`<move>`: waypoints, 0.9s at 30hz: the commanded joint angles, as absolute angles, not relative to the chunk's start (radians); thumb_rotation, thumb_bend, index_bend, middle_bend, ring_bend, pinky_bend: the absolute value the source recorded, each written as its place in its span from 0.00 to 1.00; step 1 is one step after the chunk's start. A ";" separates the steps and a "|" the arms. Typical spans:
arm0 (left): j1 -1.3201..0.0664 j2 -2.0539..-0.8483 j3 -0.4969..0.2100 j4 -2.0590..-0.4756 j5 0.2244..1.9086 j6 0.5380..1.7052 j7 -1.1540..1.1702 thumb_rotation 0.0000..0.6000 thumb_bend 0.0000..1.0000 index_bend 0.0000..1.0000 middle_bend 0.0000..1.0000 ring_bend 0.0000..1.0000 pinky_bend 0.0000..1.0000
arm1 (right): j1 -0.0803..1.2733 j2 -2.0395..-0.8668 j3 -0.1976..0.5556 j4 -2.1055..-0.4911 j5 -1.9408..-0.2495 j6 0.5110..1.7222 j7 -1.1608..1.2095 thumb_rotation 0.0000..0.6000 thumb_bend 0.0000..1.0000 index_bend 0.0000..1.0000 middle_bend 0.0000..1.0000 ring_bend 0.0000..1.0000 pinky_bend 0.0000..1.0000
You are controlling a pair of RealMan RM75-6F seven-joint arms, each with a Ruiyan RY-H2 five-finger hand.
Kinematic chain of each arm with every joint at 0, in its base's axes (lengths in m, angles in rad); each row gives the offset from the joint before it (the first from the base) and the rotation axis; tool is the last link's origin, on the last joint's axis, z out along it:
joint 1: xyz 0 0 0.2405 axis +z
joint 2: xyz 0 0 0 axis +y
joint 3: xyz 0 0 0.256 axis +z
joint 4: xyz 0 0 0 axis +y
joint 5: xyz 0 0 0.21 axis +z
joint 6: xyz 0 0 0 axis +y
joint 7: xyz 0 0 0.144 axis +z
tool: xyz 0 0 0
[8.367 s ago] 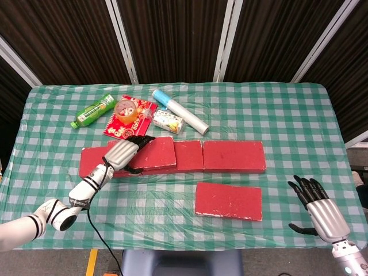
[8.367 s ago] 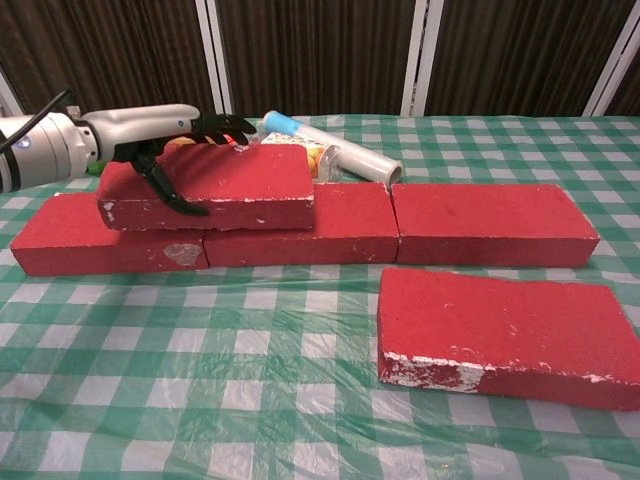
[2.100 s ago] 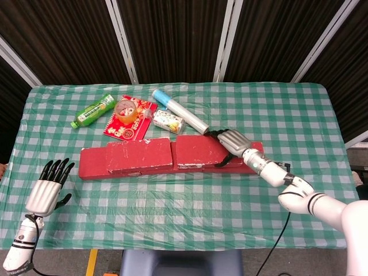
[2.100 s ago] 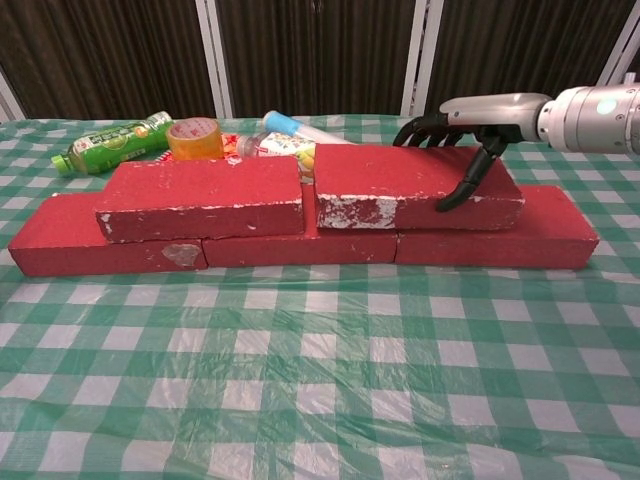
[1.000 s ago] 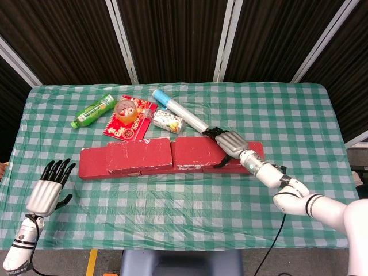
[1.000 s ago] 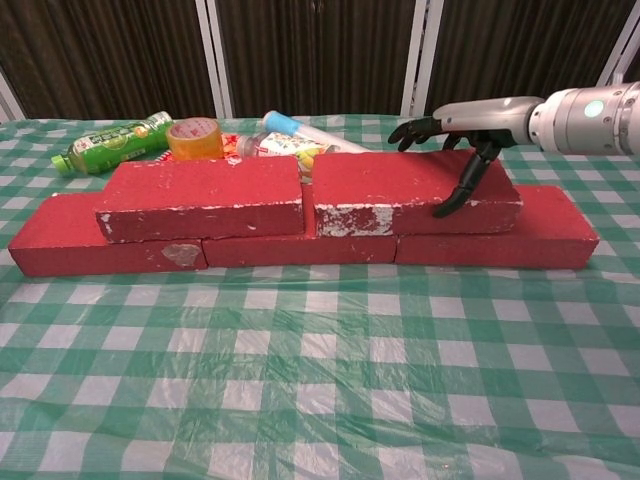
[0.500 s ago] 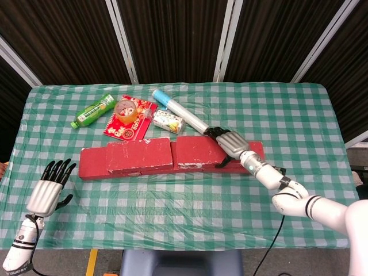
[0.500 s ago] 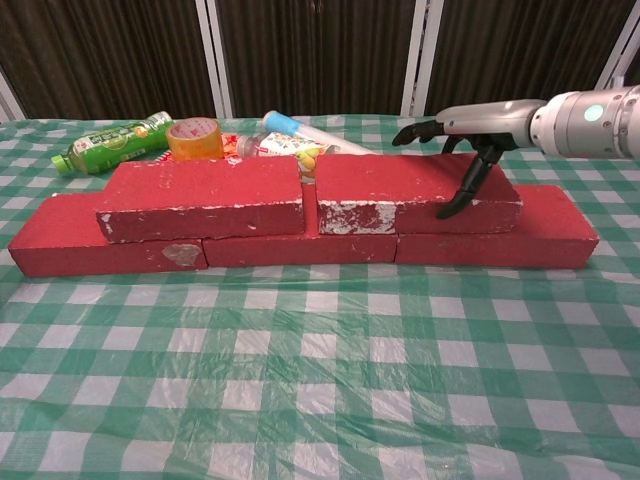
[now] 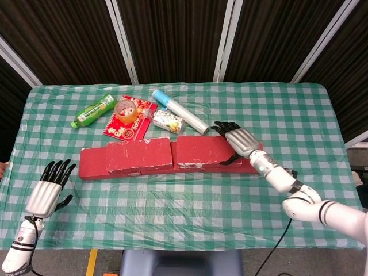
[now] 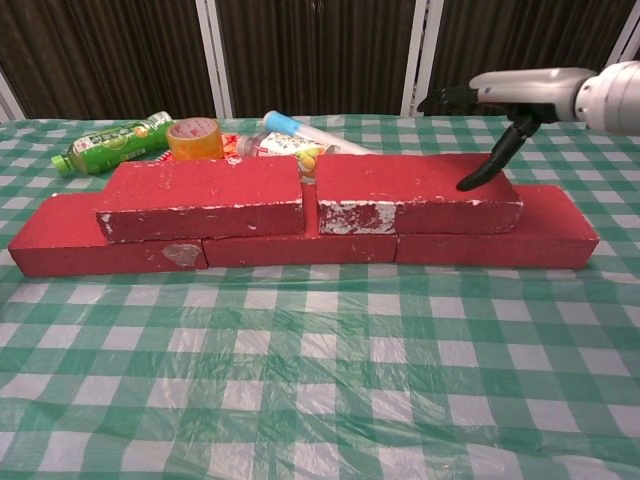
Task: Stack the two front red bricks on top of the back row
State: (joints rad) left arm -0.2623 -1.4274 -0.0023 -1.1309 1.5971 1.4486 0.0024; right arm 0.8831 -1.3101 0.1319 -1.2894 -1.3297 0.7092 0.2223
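Observation:
Three red bricks form the back row (image 10: 300, 248). Two more lie on top: the upper left brick (image 10: 205, 195) (image 9: 140, 155) and the upper right brick (image 10: 415, 190) (image 9: 200, 151), with a narrow gap between them. My right hand (image 10: 505, 98) (image 9: 238, 140) hovers over the right end of the upper right brick, fingers spread and holding nothing. Its thumb points down to just above the brick's top. My left hand (image 9: 47, 187) is open with fingers spread at the table's front left, just left of the bricks, and is absent from the chest view.
Behind the bricks lie a green bottle (image 9: 94, 110), a tape roll (image 9: 126, 107) on a red packet (image 9: 131, 122), a small clear bottle and a clear roll with a blue cap (image 9: 179, 110). The checked tablecloth (image 10: 320, 380) stretches in front of the bricks.
My right hand has let go of the upper right brick and risen up and to the right. The brick stays on the back row. My left hand has moved away from the upper left brick.

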 commanded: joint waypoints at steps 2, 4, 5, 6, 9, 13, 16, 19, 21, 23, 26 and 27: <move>-0.260 -1.426 0.000 -1.139 1.605 1.458 0.011 1.00 0.25 0.00 0.00 0.00 0.06 | 0.776 -1.204 0.087 -1.308 -1.431 0.858 0.284 0.92 0.03 0.07 0.05 0.00 0.15; -0.259 -1.427 0.001 -1.142 1.608 1.461 0.018 1.00 0.25 0.00 0.00 0.00 0.06 | 0.741 -1.174 0.065 -1.292 -1.455 0.897 0.284 0.92 0.03 0.16 0.04 0.00 0.12; -0.259 -1.427 0.001 -1.142 1.608 1.460 0.022 1.00 0.25 0.00 0.00 0.00 0.06 | 0.730 -1.162 0.055 -1.284 -1.464 0.904 0.285 0.92 0.03 0.21 0.04 0.00 0.11; -0.259 -1.428 0.001 -1.143 1.607 1.459 0.025 1.00 0.25 0.00 0.00 0.00 0.06 | 0.722 -1.154 0.047 -1.280 -1.470 0.908 0.288 0.92 0.03 0.25 0.04 0.00 0.09; -0.262 -1.432 0.000 -1.145 1.607 1.454 0.030 1.00 0.24 0.00 0.00 0.00 0.06 | 0.704 -1.140 0.023 -1.256 -1.483 0.901 0.304 0.92 0.07 0.34 0.04 0.00 0.05; -0.266 -1.436 0.001 -1.146 1.611 1.450 0.033 1.00 0.25 0.00 0.00 0.00 0.06 | 0.695 -1.165 0.003 -1.205 -1.493 0.879 0.315 0.91 0.18 0.39 0.04 0.00 0.04; -0.267 -1.437 0.000 -1.145 1.609 1.447 0.032 1.00 0.25 0.00 0.00 0.00 0.06 | 0.699 -1.196 -0.006 -1.172 -1.497 0.850 0.322 0.91 0.19 0.41 0.04 0.00 0.03; -0.267 -1.436 -0.002 -1.144 1.606 1.446 0.030 1.00 0.24 0.00 0.00 0.00 0.06 | 0.712 -1.221 -0.009 -1.158 -1.502 0.819 0.329 0.91 0.19 0.42 0.03 0.00 0.00; -0.267 -1.435 -0.003 -1.143 1.605 1.446 0.027 1.00 0.24 0.00 0.00 0.00 0.06 | 0.720 -1.234 -0.008 -1.155 -1.506 0.808 0.329 0.91 0.19 0.41 0.02 0.00 0.00; -0.267 -1.434 -0.004 -1.141 1.603 1.446 0.023 1.00 0.24 0.00 0.00 0.00 0.06 | 0.727 -1.248 -0.006 -1.154 -1.509 0.803 0.325 0.91 0.19 0.38 0.02 0.00 0.00; -0.267 -1.433 -0.005 -1.139 1.599 1.442 0.019 1.00 0.24 0.00 0.00 0.00 0.06 | 0.739 -1.264 -0.002 -1.155 -1.510 0.788 0.319 0.91 0.19 0.36 0.02 0.00 0.00; -0.267 -1.433 -0.007 -1.138 1.597 1.442 0.019 1.00 0.24 0.00 0.00 0.00 0.06 | 0.743 -1.269 0.000 -1.156 -1.510 0.783 0.315 0.91 0.19 0.36 0.02 0.00 0.00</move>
State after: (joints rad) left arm -0.2670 -1.4333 -0.0063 -1.1381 1.5974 1.4419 0.0191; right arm 0.7396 -1.2656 -0.0020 -1.1555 -1.5094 0.7865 0.3181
